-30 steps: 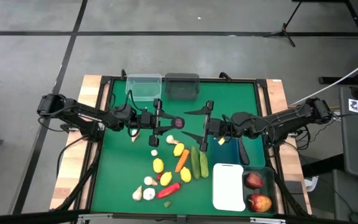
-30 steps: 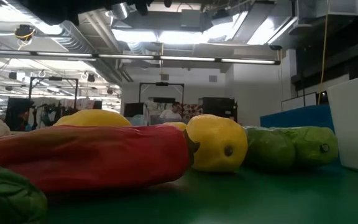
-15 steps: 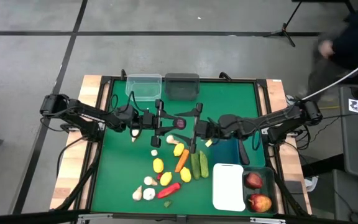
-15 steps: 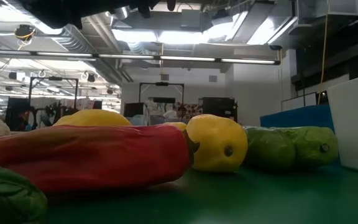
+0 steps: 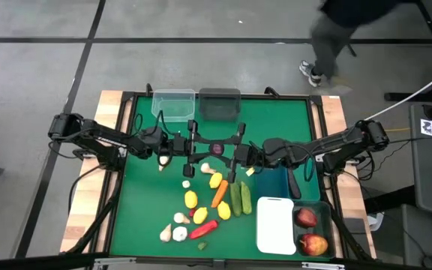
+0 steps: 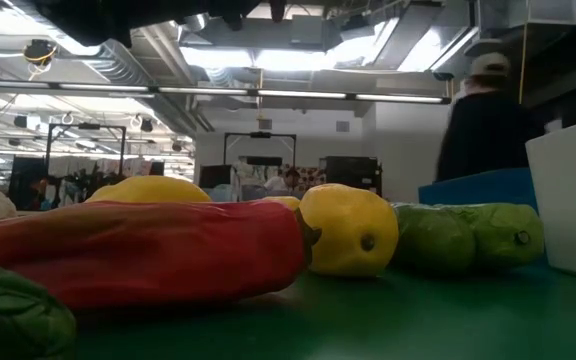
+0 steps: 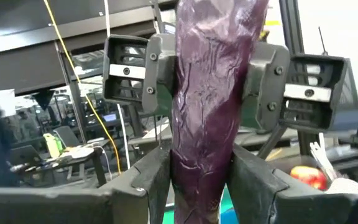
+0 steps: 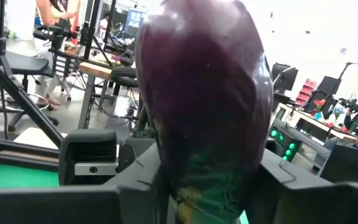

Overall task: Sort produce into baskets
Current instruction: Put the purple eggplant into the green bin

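Observation:
A dark purple eggplant (image 5: 216, 148) hangs above the middle of the green table, seen end-on from above. My left gripper (image 5: 205, 147) is shut on it from the table's left, and my right gripper (image 5: 227, 152) is shut on it from the right. Both show in the left wrist view, my own fingers (image 7: 151, 183) near and the right gripper's fingers (image 7: 157, 74) farther up the eggplant (image 7: 210, 93). The remaining produce (image 5: 208, 202) lies on the table nearer the front. My left gripper pinches the eggplant's narrower stretch (image 7: 201, 171) between its two fingers, which come in level from the table's left. The eggplant is clear of the table. My right gripper pinches the eggplant near its green end (image 8: 207, 177) between its two fingers, level from the table's right. The rounded purple end (image 8: 201, 56) rises above the fingers.
A clear basket (image 5: 173, 103) and a dark grey one (image 5: 220, 102) stand at the far edge. The blue (image 5: 276, 182), white (image 5: 276, 223) and dark translucent (image 5: 325, 210) baskets, the last holding two apples, stand at the near right. A person (image 5: 336, 30) walks beyond the far edge.
My right gripper has gone toward the table's left, up to the eggplant in my left gripper, and now has its fingers on it. The eggplant and my left gripper have stayed in place. A person has walked past behind the far edge.

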Motion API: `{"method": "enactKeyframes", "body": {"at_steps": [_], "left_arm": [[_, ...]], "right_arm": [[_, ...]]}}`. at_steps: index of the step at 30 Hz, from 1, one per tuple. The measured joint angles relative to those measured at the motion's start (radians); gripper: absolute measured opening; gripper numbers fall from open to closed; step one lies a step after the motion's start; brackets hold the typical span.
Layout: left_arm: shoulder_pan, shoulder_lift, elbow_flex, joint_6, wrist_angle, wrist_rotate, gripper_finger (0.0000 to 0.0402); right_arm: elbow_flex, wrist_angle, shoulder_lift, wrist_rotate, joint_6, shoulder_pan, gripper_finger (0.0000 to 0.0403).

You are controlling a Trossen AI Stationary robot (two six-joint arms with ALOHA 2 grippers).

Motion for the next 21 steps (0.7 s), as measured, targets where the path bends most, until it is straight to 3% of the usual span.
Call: {"method": "enactKeyframes", "body": {"at_steps": [5,9,13,17,21], "left_arm": [[-0.002,-0.01,0.002,0.059,-0.117,0.032,0.016],[-0.001,-0.021,0.004,0.061,-0.218,0.026,0.0205],[-0.002,-0.023,0.003,0.062,-0.312,-0.036,0.025],[-0.001,-0.024,-0.002,0.061,-0.418,-0.148,0.0277],[0.005,-0.024,-0.001,0.03,-0.478,-0.214,0.0284]], "right_arm": [[-0.002,-0.031,0.002,0.04,0.004,0.004,0.0143],[-0.002,-0.064,-0.004,0.072,0.018,0.004,0.0167],[-0.002,-0.144,-0.027,0.101,0.034,0.002,0.0156],[0.001,-0.317,-0.078,0.169,0.116,0.02,0.0141],[0.001,-0.629,-0.143,0.314,0.309,0.07,0.0158]]}}
